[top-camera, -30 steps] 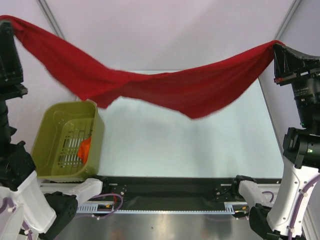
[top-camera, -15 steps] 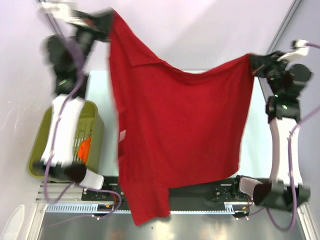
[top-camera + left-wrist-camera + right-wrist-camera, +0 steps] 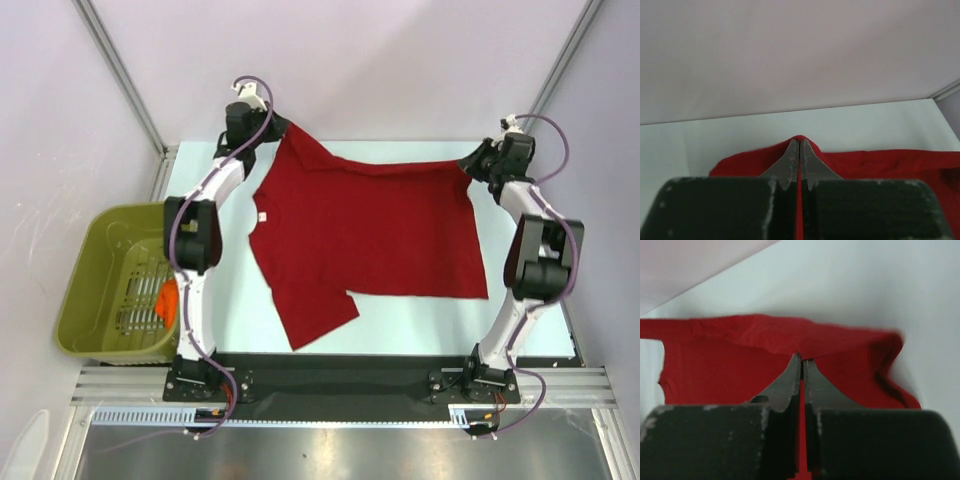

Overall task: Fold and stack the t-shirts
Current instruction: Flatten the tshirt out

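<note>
A red t-shirt (image 3: 365, 230) is spread out over the pale table, one part trailing toward the near left. My left gripper (image 3: 274, 131) is shut on its far-left corner; the left wrist view shows the jaws (image 3: 799, 141) pinching red cloth (image 3: 890, 160). My right gripper (image 3: 470, 163) is shut on the far-right corner; the right wrist view shows the jaws (image 3: 802, 358) pinching red cloth (image 3: 730, 370). Both arms are stretched out to the far side of the table.
A green basket (image 3: 90, 300) stands at the left with an orange garment (image 3: 168, 298) inside. A black strip (image 3: 340, 375) runs along the near edge of the table. Frame posts rise at the far corners.
Both grippers swung the shirt from high in the air forward and down to the far side of the table. The shirt now is spread out over the table, its far edge still held up by both grippers.
</note>
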You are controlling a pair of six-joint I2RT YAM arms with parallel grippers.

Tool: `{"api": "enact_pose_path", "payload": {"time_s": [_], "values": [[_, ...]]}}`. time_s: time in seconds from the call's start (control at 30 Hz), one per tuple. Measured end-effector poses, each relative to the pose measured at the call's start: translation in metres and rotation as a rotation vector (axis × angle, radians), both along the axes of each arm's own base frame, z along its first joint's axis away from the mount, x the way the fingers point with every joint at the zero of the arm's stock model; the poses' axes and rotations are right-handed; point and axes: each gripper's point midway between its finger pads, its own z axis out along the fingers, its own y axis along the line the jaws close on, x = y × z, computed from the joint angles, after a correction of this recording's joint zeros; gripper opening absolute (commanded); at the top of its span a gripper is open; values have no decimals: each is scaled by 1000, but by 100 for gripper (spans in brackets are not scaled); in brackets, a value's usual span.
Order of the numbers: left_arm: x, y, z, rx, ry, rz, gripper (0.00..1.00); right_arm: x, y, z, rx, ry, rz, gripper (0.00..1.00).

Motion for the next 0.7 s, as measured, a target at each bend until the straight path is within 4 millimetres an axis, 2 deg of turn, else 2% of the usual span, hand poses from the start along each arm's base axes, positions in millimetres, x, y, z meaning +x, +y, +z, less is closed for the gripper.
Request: {"api": "enact_pose_path", "payload": {"time_s": [0.03,0.1,0.2,0.43,0.7], "values": [[9,0,-16,-3,22,3,0,9,-1,-13,1,20,1,0],[23,-1,-36,-11,44,7,0,25,-3,-32,4,53,3,0],[38,-2,-48,-26,56,13,0,40,-4,-48,10,84,5,0],[45,-2,-33,-70,27,21,1,60,-9,-54,27,105,-10,0],[35,4,-45,-115,110,45,0,72,-12,-52,72,160,-32,0]]}}
